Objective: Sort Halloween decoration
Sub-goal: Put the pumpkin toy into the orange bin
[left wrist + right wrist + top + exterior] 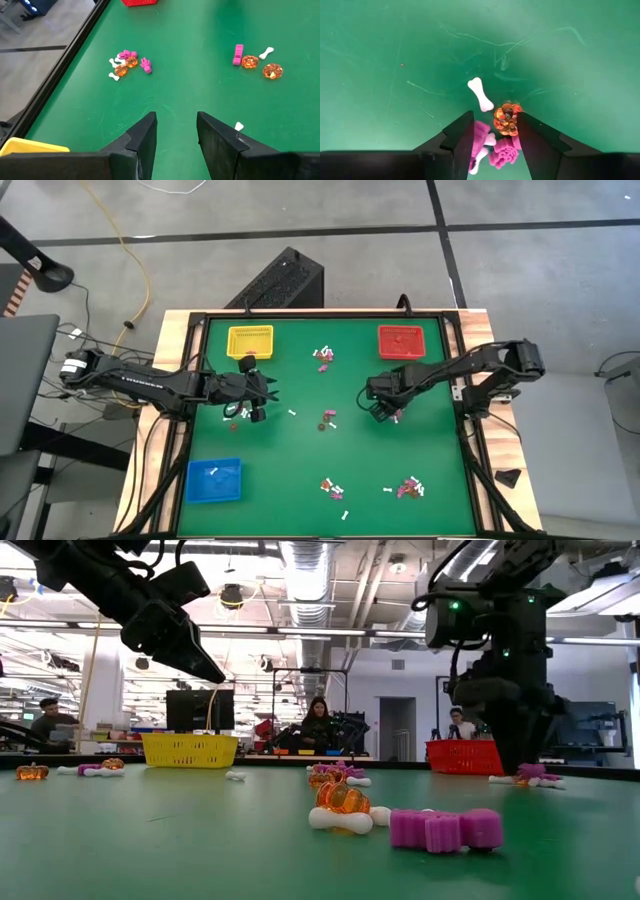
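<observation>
1. Hovering over the green table (300, 470), the right gripper (493, 131) straddles a small cluster, fingers apart, at three o'clock – orange pumpkin (507, 119), white bone (480, 94), purple trinkets (502, 152).
2. Waiting at nine o'clock, the left gripper (176, 131) is spread and empty.
3. Trinkets look light, rigid, likely skittish – pinch the pumpkin across its middle.

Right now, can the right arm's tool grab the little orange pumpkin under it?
Probably yes. The right tool is open right over the orange pumpkin, with nothing covering it, though purple trinkets and a white bone crowd close.

Left pincer (254, 402) hovering mid-left, fingers parted. Right pincer (386, 411) down low right of centre, fingers (462, 137) part open.
</observation>
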You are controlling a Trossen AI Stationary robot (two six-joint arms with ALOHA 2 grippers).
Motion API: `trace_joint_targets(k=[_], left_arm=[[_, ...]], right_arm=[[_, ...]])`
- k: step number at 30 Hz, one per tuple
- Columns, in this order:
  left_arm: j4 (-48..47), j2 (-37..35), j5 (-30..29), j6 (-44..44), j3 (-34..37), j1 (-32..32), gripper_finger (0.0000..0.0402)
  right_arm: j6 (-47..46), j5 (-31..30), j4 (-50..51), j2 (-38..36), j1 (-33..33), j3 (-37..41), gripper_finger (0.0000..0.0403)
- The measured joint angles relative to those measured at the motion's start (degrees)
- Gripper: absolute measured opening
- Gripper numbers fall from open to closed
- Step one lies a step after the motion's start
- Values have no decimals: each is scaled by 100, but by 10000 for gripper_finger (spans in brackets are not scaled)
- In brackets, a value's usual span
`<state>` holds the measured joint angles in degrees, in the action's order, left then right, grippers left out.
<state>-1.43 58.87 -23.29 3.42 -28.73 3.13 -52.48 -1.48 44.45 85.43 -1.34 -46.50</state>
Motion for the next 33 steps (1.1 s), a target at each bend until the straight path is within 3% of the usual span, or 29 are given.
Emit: trace_joint_targets(k=[33], left_arm=[[-16, 0, 2, -16, 0, -1, 130]], right_arm=[[-54, -121, 100, -146, 23, 9, 192]])
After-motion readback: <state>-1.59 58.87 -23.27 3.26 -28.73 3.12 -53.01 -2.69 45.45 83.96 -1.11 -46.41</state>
